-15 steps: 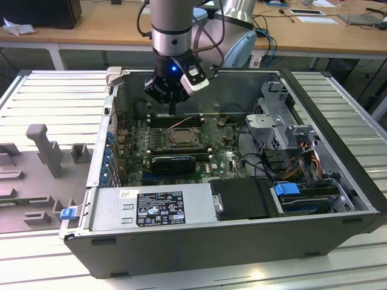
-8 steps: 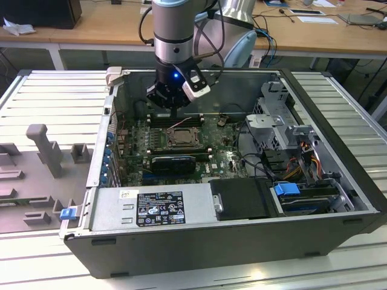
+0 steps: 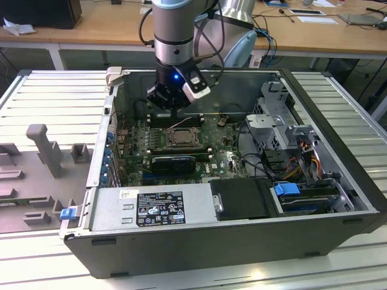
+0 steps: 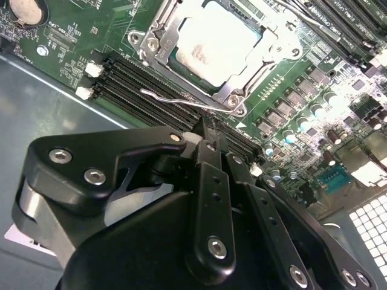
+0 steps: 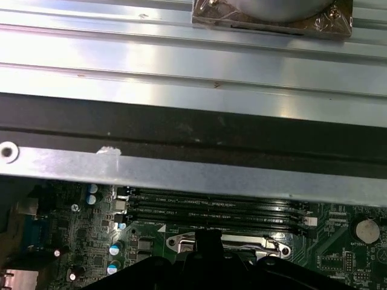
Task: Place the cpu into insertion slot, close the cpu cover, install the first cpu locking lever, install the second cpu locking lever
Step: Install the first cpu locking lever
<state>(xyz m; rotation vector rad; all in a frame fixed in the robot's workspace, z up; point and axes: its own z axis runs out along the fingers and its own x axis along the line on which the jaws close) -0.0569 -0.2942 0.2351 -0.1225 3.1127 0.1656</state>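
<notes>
In the second wrist view the cpu (image 4: 211, 42) lies pale silver in the insertion slot (image 3: 180, 139). The cpu cover (image 4: 158, 47) is folded down flat around it. A thin wire locking lever (image 4: 175, 99) runs along the socket's edge beside the memory slots (image 4: 136, 81), slightly raised at its free end. My gripper (image 4: 207, 130) is shut, its black fingertips (image 4: 211, 141) just over that lever near the socket's corner. In the exterior view the gripper (image 3: 175, 112) hangs over the socket's far edge. In the first wrist view its tip (image 5: 205, 237) meets the socket frame (image 5: 275, 244).
The green board (image 3: 224, 160) lies inside an open computer case (image 3: 181, 254). A long black ribbed card (image 3: 173, 162) sits in front of the socket. A drive cage (image 3: 272, 115) and cables (image 3: 302, 158) fill the exterior view's right. The case's metal wall (image 5: 181, 175) stands close behind the memory slots.
</notes>
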